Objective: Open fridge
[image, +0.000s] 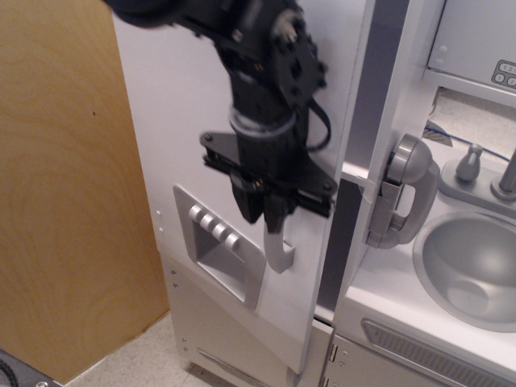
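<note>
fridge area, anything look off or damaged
Nothing stands out. The fridge door is swung partly open with the end effector closed on its handle; the grey phone handset hangs upright.
</note>
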You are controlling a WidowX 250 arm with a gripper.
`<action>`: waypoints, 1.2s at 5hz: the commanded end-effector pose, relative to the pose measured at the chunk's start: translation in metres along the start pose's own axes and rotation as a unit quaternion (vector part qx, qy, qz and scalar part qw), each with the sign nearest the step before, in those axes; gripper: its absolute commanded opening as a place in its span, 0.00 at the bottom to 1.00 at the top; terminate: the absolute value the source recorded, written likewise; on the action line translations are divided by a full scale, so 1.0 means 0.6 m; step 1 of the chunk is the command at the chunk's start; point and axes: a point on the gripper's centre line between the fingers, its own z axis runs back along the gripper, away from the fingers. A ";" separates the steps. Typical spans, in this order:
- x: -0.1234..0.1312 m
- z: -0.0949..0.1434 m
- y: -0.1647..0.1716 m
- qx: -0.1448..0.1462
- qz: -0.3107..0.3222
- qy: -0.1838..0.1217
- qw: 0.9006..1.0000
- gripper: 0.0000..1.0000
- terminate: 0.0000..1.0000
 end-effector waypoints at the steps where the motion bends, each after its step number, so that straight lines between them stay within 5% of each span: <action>1: -0.029 0.006 -0.049 -0.036 -0.090 0.022 0.995 1.00 0.00; 3: -0.005 -0.017 -0.141 -0.070 -0.110 0.060 0.990 1.00 0.00; 5: 0.005 -0.025 -0.216 -0.077 -0.119 0.048 0.989 1.00 0.00; 6: 0.046 -0.033 -0.215 -0.070 -0.084 0.025 0.994 1.00 0.00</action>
